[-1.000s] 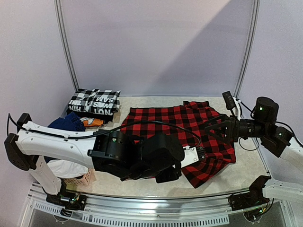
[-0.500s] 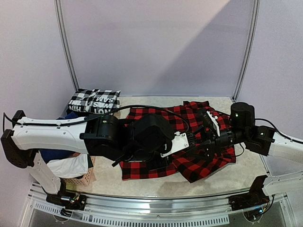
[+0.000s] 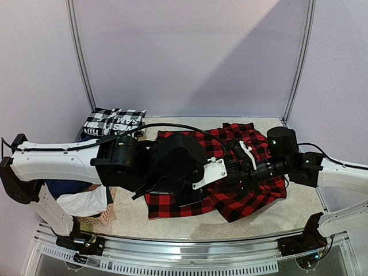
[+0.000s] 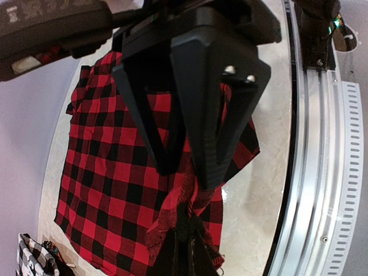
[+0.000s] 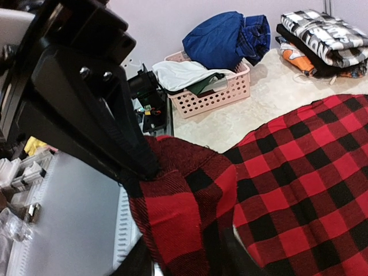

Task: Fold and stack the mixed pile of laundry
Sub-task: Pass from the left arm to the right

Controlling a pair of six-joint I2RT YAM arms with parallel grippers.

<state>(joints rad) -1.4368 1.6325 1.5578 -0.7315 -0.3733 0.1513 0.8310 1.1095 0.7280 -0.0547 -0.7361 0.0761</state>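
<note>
Clenched with the left gripper on a raised ridge of the red-and-black plaid shirt, with cloth bunched between the fingertips and trailing down from them. Still closing with the right gripper on a doubled edge of the same shirt, which spreads out flat ahead of it. Moved both only a short way over the last second, to meet almost tip to tip above the middle of the garment. Fabric still largely spread flat, but humped up just under the two grippers. Reads as a fold under way, with the edges drawn toward the centre but not yet laid down, and with nothing so far added to any stack. Counted: one plaid shirt, directly beneath both grippers; one folded black-and-white checked piece, well apart to the left of the left gripper and beyond it, with one orange-and-white piece peeking out below; one pink basket, well behind and left of the left gripper, holding one white garment and one blue bundle; two grippers, the left occupied, the right still closing.
</note>
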